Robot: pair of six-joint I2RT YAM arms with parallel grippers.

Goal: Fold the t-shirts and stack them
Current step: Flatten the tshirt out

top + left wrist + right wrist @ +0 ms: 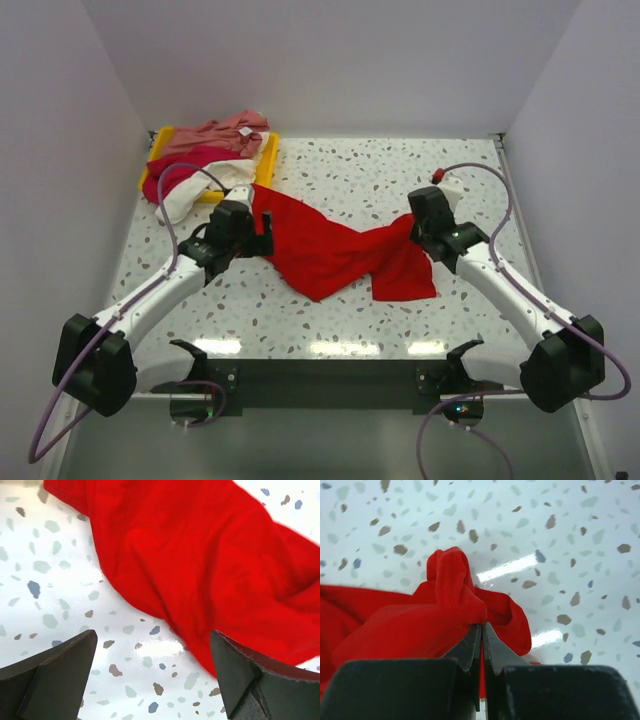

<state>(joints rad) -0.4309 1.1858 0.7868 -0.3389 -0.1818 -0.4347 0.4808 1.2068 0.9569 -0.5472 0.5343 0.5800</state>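
The red shirt (330, 255) lies bunched on the bench (400, 170) beside the tray (269, 162), the right claw (481, 628) clenched on its end farthest from the tray. The left claw (152, 647) hangs released; best pinch the tray-side end, then stretch flat

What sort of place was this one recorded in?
Probably a robotics lab cell, not a home: plain white walls box in a speckled tabletop, the left arm and right arm are bolted at its near edge, and a yellow tray holds heaped t-shirts.

Left claw (152, 647) gapes; right claw (481, 627) clamped.
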